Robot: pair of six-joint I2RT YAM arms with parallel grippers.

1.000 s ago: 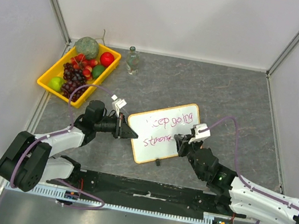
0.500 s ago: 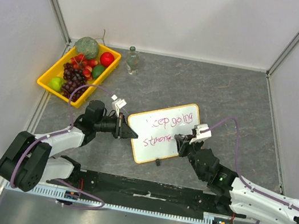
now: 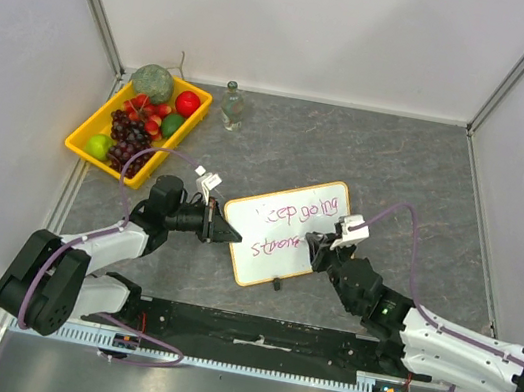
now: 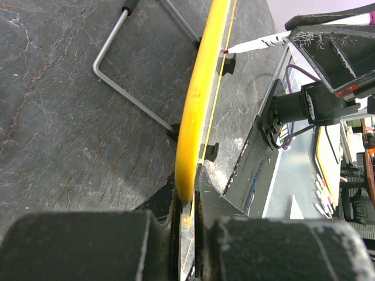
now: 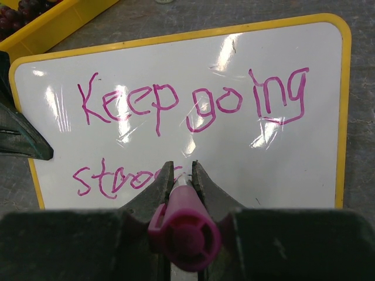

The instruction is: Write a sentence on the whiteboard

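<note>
The whiteboard [image 3: 289,229], white with a thin yellow frame, leans tilted near the table's middle. Pink writing on it reads "Keep going" [image 5: 193,102], with "stro…" [image 5: 114,178] below, its end hidden behind my right fingers. My left gripper [image 3: 232,235] is shut on the board's left edge; in the left wrist view the yellow frame [image 4: 202,93] runs up from between the jaws [image 4: 187,190]. My right gripper [image 3: 318,249] is shut on a pink-capped marker [image 5: 184,225], and its tip [image 4: 258,42] touches the board at the second line.
A yellow fruit tray [image 3: 78,135] with grapes, apples and other fruit stands at the back left. A small clear bottle [image 3: 232,107] stands beside it. A wire stand [image 4: 126,96] props the board from behind. A black rail [image 3: 259,330] runs along the near edge.
My right gripper with the marker has shifted very slightly along the second line. The left gripper and the board have not moved.
</note>
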